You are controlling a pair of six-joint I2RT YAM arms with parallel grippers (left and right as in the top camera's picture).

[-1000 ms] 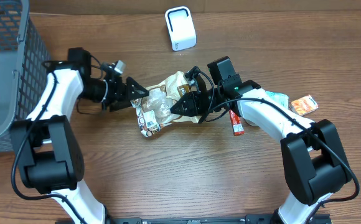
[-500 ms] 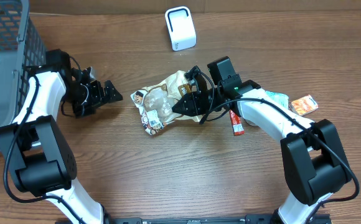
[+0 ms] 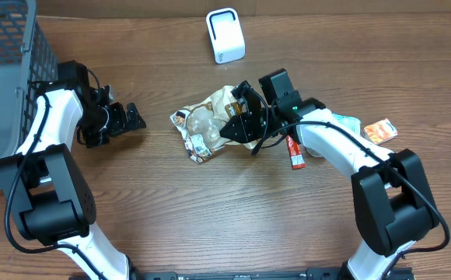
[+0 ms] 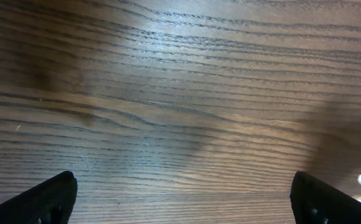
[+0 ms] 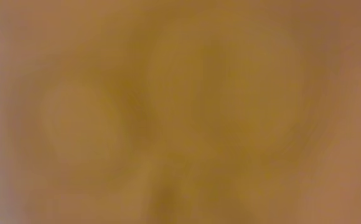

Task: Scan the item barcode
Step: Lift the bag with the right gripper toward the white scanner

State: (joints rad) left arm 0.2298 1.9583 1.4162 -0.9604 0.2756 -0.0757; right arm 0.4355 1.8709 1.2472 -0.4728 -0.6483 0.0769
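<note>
The right gripper pinches the 3 o'clock end of the crinkly snack bag at the middle of the table. The bag's label is too small to read. The left gripper is spread wide at the bag's 9 o'clock. The white scanner stands at 12 o'clock.

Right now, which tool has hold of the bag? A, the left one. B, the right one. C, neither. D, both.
B: the right tool is closed on the bag, while the left tool stands open, well apart from it.
</note>
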